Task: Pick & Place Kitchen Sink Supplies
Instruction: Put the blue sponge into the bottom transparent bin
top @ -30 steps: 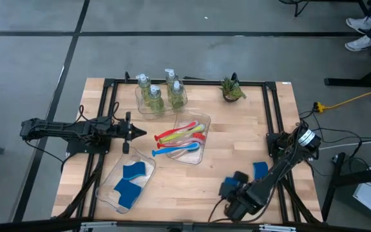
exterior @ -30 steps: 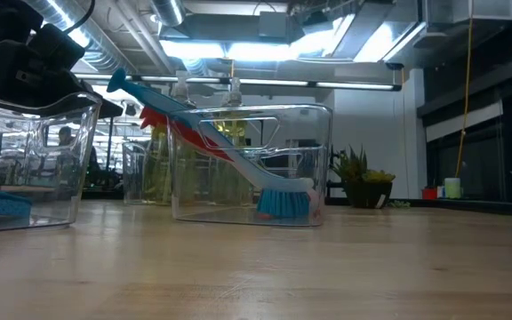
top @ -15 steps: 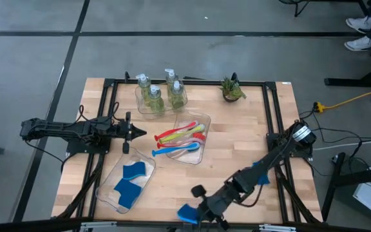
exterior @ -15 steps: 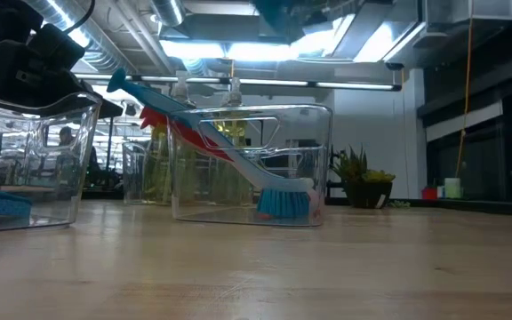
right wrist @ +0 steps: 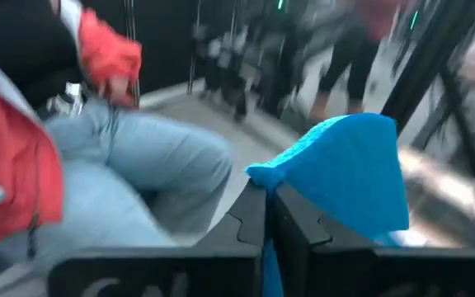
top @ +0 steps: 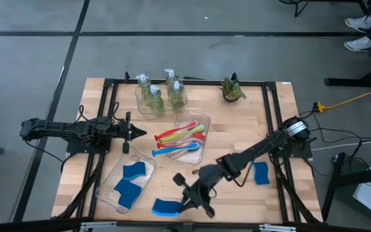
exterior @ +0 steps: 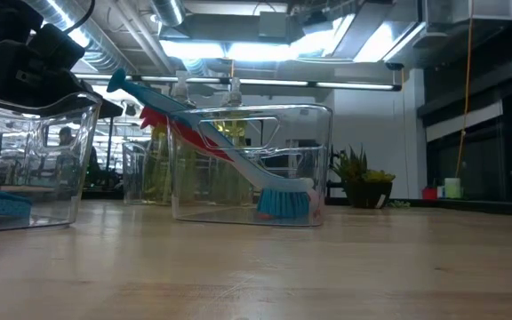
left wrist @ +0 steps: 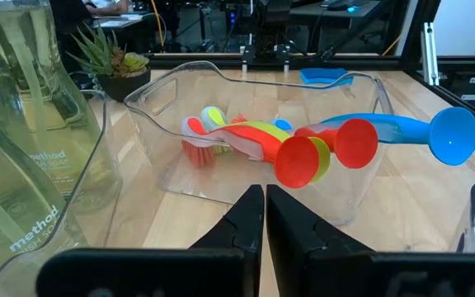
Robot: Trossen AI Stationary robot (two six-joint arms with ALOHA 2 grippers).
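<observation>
The right gripper [top: 184, 207], hard to make out at the table's near edge, is clamped on a flat blue sponge piece [top: 165, 207] held above the wood. Count them: two more sponges [top: 129, 182] in the clear plastic tray [top: 105, 195] at the near-left corner and one loose sponge [top: 260, 173] by the right edge, three pump bottles [top: 158, 93], four long-handled brushes [top: 180, 141]. The left gripper [top: 140, 133] waits closed and empty near the left edge.
</observation>
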